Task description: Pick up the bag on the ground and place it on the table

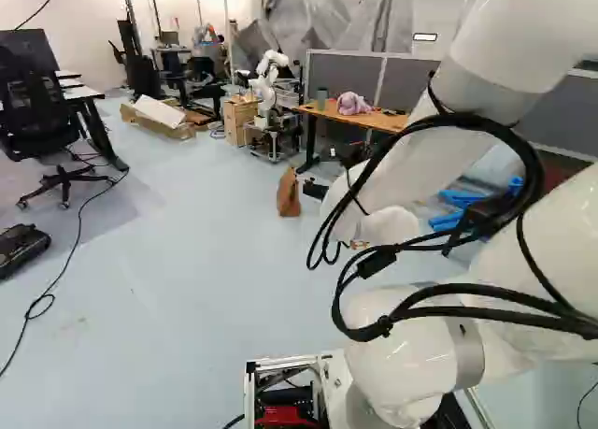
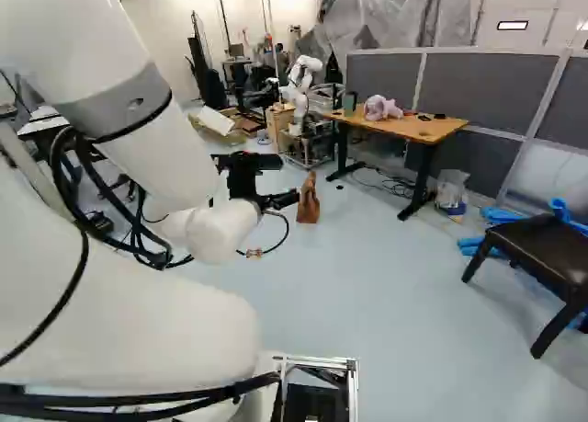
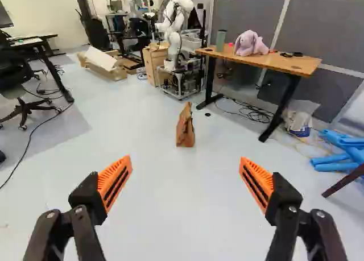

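Note:
My gripper reaches forward over the floor in the right base view, at the near side of the bag. In the wrist view the gripper stands wide open, nothing between its orange pads. Ahead of it the brown paper bag stands upright on the floor, well beyond the fingertips; it also shows in the left base view as a small brown bag. The wooden-topped table is beyond the bag and to its right, bearing a pink plush toy and a green cup.
Another robot stands on a cart left of the table. A dark stool and blue foam pieces lie to the right. A clear plastic bag sits by a table leg. An office chair and cables are at the left.

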Robot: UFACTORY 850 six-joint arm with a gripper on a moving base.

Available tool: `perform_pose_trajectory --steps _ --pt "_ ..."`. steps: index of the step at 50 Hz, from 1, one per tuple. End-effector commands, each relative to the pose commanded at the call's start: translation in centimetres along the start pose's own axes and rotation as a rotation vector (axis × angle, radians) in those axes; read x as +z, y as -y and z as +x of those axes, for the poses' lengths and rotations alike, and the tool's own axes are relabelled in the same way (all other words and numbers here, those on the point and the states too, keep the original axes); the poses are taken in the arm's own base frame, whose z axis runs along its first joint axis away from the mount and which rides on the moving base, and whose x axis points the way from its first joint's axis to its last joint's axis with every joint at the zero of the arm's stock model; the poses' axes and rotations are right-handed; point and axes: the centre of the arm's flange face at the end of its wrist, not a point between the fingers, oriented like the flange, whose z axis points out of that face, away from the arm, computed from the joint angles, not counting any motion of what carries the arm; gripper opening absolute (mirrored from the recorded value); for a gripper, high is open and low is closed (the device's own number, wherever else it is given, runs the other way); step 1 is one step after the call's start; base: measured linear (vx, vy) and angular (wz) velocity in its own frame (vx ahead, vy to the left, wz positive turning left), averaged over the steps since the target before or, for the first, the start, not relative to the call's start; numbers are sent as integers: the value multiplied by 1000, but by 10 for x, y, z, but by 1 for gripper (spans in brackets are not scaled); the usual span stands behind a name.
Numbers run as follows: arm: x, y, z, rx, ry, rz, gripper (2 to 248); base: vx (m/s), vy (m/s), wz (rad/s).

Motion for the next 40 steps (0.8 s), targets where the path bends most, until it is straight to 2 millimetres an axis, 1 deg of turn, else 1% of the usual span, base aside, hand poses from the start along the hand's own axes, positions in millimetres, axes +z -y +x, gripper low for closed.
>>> perform_pose_trajectory --steps 40 --pt "0 0 0 0 0 0 247 6 0 0"
